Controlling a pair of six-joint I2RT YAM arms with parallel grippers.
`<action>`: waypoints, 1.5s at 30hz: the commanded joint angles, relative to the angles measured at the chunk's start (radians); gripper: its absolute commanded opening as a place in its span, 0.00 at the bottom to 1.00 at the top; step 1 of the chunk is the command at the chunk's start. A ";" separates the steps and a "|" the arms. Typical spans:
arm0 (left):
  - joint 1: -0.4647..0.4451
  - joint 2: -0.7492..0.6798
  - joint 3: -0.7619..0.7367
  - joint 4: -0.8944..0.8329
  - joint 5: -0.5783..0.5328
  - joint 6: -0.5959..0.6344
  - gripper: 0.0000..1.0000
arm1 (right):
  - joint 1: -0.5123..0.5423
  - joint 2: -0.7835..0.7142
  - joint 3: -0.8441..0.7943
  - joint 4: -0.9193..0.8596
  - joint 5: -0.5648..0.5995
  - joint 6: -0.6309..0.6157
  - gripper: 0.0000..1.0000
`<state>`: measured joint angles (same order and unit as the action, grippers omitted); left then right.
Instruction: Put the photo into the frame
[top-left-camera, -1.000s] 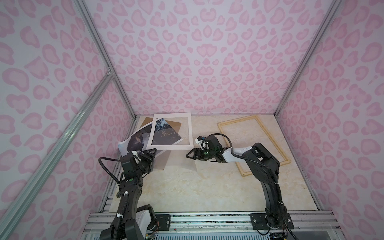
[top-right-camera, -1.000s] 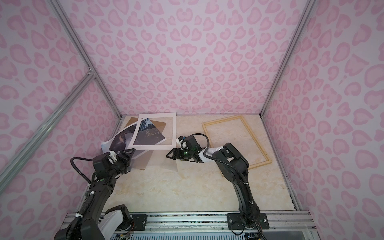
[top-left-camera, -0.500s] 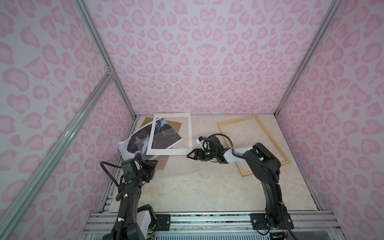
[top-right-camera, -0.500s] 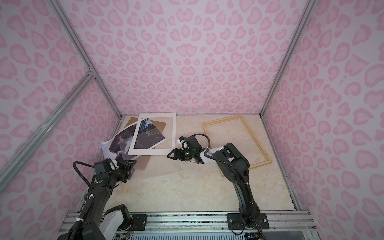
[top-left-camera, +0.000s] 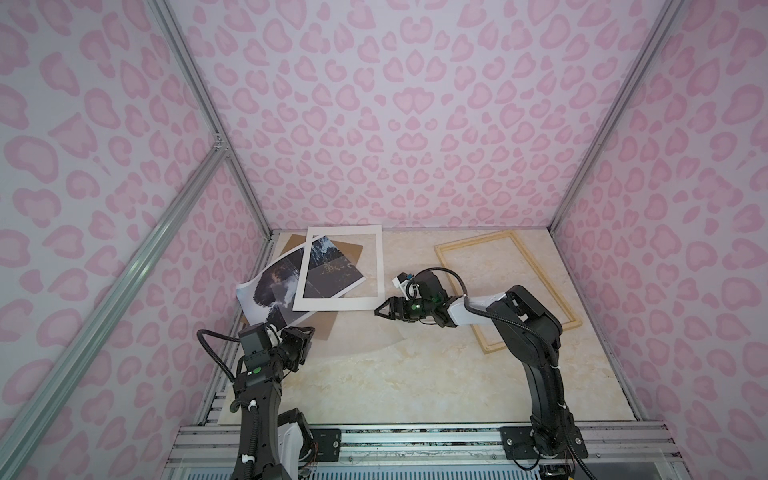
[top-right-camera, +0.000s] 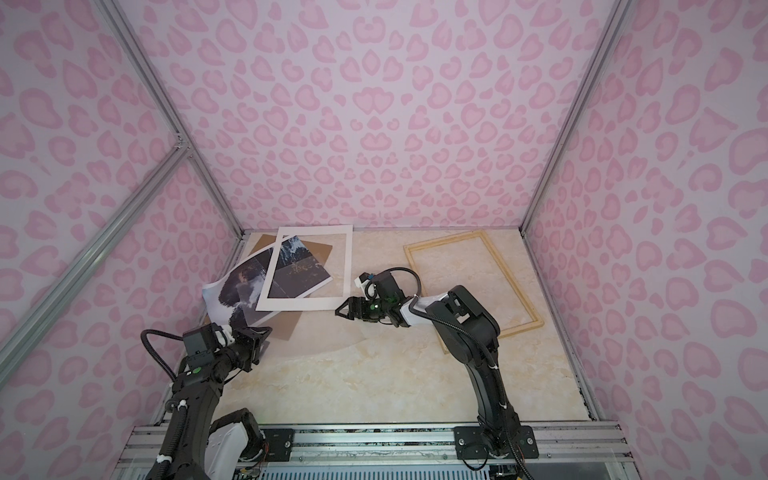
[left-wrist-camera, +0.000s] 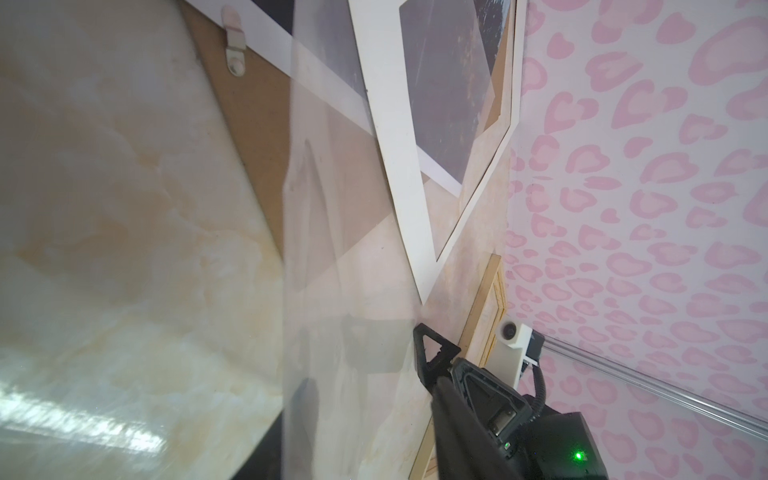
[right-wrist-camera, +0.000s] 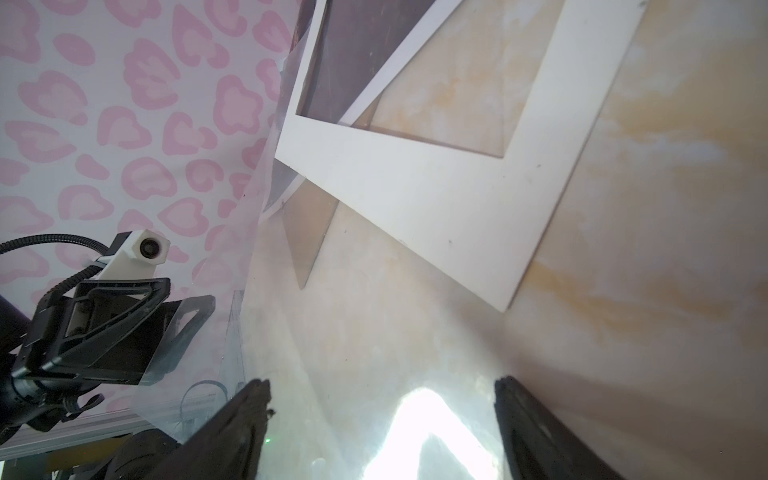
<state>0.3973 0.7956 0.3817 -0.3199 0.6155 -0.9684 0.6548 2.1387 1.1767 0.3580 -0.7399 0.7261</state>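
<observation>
- The photo (top-left-camera: 270, 291) is lying at the back left of the marble tabletop (top-left-camera: 415, 382), outside the frame (top-left-camera: 475, 240). The white mat board (top-left-camera: 332, 305) is covering much of its dark print, and its left corner appears to be curling up by the wall.
- The brown backing board (top-left-camera: 352, 249) is sitting under both, with only its corners peeking out. In the left wrist view a small metal clip (left-wrist-camera: 232, 41) is showing on it.
- The frame is lying flat at the back right, well apart from the photo. The right arm is crossing its near left corner and hiding part of the strip.
- A clear sheet (top-left-camera: 365, 336) is resting on the table between the grippers. Its outline is hard to trace, appearing mostly as a faint curved line and glare.
- The right gripper (top-left-camera: 380, 311) is lying low just beside the mat board's near right corner. Its claw is released wide, with the fingers (right-wrist-camera: 232, 424) standing apart over the sheet.
- The left gripper (top-left-camera: 306, 333) is sitting at the sheet's left edge, near the photo's lower corner. The sheet is blurring it in the right wrist view, so I cannot tell whether it is clenched or grasping.
</observation>
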 joint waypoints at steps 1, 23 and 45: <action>0.003 -0.011 -0.005 -0.029 0.017 0.011 0.39 | -0.003 0.023 -0.022 -0.287 0.102 0.027 0.89; -0.053 -0.025 0.253 -0.156 0.120 0.037 0.03 | -0.125 -0.201 0.249 -0.898 0.545 -0.353 0.99; -0.211 0.044 0.905 -0.115 -0.013 -0.118 0.03 | -0.305 -0.163 0.223 -1.026 0.783 -0.475 0.76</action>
<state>0.2024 0.8185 1.2247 -0.5259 0.6144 -1.0328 0.3557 1.9545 1.4006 -0.6518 0.0296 0.2676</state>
